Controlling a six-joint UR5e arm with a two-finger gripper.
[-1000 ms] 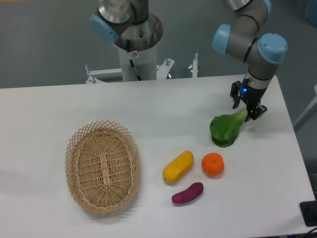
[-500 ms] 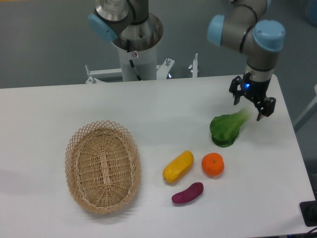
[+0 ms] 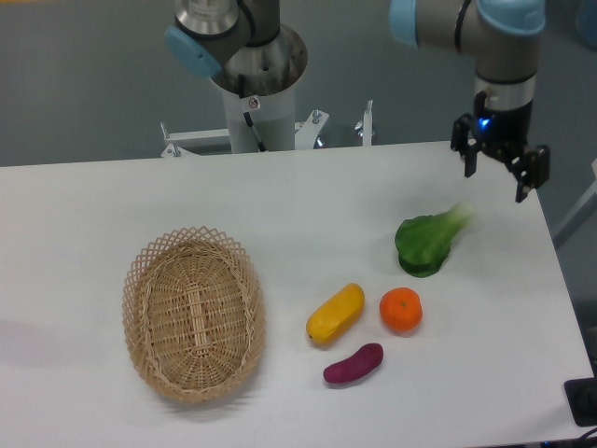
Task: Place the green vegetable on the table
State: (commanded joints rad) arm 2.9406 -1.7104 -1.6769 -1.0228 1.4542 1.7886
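Note:
The green vegetable (image 3: 427,242) lies on the white table (image 3: 308,205) at the right, dark leaves toward the front and pale stem pointing up-right. My gripper (image 3: 497,181) hangs above and to the right of the stem, lifted clear of it. Its two fingers stand apart and hold nothing.
An orange (image 3: 401,310) sits just in front of the green vegetable. A yellow oblong vegetable (image 3: 335,314) and a purple eggplant-like one (image 3: 354,363) lie to its left. An oval wicker basket (image 3: 193,313) stands at the left. The robot base (image 3: 254,84) is at the back.
The gripper let go of the green vegetable's stem, opened, and rose up and to the right. The vegetable stays lying on the table.

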